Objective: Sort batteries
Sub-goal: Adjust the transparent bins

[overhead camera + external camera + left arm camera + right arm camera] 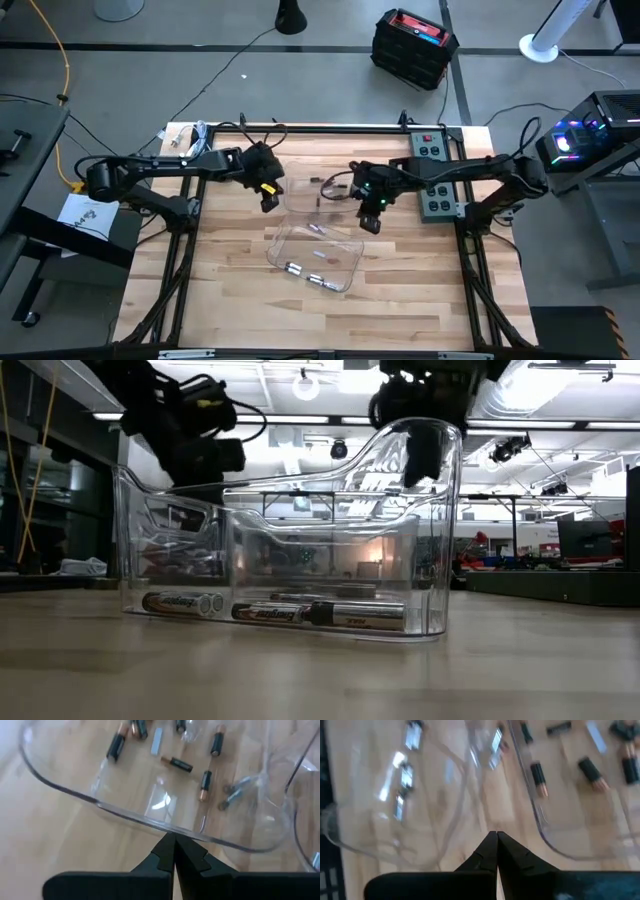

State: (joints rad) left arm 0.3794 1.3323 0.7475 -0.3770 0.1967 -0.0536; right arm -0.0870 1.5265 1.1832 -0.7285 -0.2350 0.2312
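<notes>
Two clear trays stand on the wooden table. The near tray [345, 262] holds silvery cells [296, 268] lying on its floor, also seen low [320, 613]. The far tray [75, 795] holds several dark batteries with copper ends [176, 763], which also show in the right wrist view [538, 777]. My left gripper [268, 198] is shut and empty, hovering at the far tray's left rim [172, 844]. My right gripper [372, 218] is shut and empty above the table between the trays' right ends [496, 842]. In the low view both hang above the trays.
A grey power strip [436, 175] lies at the table's far right, under the right arm. Cables run along the far edge [240, 130]. Bare wood [200, 290] lies to the near left and near right of the trays.
</notes>
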